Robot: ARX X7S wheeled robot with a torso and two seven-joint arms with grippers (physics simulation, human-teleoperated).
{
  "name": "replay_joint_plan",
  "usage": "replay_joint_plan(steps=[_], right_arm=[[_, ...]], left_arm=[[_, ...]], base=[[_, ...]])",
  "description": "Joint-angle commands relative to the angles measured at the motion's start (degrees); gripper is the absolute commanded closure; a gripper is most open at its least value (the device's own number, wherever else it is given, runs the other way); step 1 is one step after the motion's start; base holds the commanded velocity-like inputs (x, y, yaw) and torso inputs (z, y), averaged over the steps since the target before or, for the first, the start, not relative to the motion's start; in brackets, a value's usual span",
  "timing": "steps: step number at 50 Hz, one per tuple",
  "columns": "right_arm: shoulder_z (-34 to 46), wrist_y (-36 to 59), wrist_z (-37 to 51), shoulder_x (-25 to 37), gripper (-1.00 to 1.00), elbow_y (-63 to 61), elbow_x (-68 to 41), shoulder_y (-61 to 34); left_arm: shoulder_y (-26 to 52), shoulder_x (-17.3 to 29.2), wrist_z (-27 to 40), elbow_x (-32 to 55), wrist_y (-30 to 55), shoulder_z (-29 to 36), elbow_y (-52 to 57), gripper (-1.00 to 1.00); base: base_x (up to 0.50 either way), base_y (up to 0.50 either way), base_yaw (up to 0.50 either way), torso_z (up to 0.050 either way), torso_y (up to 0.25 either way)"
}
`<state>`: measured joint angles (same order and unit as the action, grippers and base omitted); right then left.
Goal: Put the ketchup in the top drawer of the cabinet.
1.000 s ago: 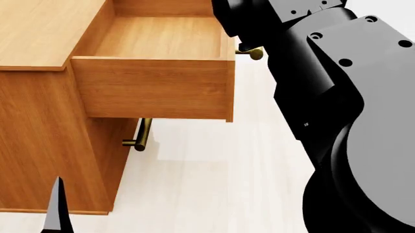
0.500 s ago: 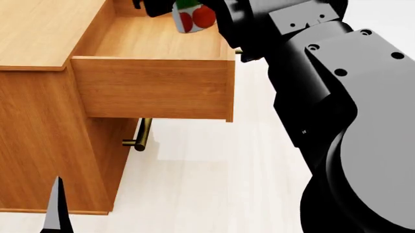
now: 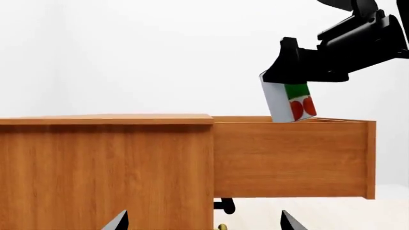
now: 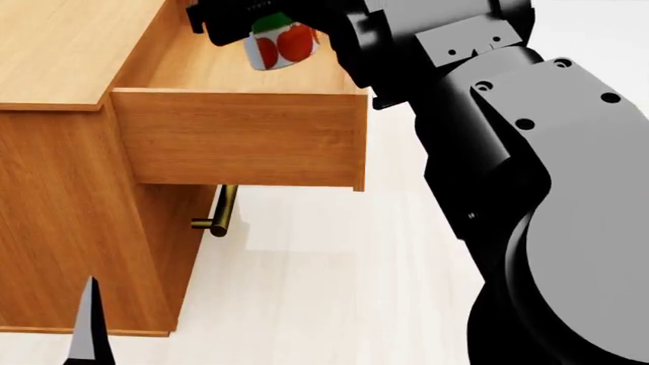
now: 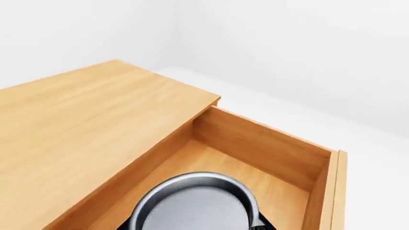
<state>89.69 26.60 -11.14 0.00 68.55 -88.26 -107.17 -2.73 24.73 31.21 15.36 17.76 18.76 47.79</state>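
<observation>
The ketchup (image 4: 279,42) is a small can with a red and green label, tilted, hanging over the open top drawer (image 4: 239,137) of the cabinet (image 4: 61,53). My right gripper (image 4: 248,17) is shut on it from above. In the left wrist view the ketchup (image 3: 290,101) has its lower end just inside the top drawer (image 3: 290,158). The right wrist view looks down on its silver lid (image 5: 191,206) over the drawer's bare wooden floor (image 5: 281,196). My left gripper (image 3: 201,223) is open and holds nothing, low beside the cabinet (image 3: 102,163).
A lower drawer's brass bar handle (image 4: 218,213) sticks out under the open drawer. My right arm's pale shell, with black parts along its left edge, fills the right of the head view. Pale floor (image 4: 324,289) spreads in front of the cabinet.
My right gripper has come into the head view with the ketchup, moving left and down over the open drawer. The left arm has not moved.
</observation>
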Motion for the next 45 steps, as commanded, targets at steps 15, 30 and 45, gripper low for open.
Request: replay_joint_plan(steps=[15, 30, 45], right_arm=[[0.08, -1.31, -2.83, 0.00, 1.00, 1.49, -3.52, 1.66], [0.81, -1.86, -2.57, 0.00, 1.00, 1.85, -3.48, 3.74], [0.25, -0.79, -2.02, 0.00, 1.00, 1.86, -1.38, 4.34]], left_arm=[[-0.06, 0.26, 0.28, 0.00, -0.50, 0.40, -0.37, -1.00], [0.10, 0.47, 0.43, 0.21, -0.65, 0.38, -0.62, -1.00], [-0.10, 0.65, 0.42, 0.63, -1.46, 0.23, -1.00, -1.00]], base=[[0.00, 0.00, 0.00, 0.000, 0.000], [0.00, 0.00, 0.00, 0.000, 0.001], [0.00, 0.00, 0.00, 0.000, 0.000]])
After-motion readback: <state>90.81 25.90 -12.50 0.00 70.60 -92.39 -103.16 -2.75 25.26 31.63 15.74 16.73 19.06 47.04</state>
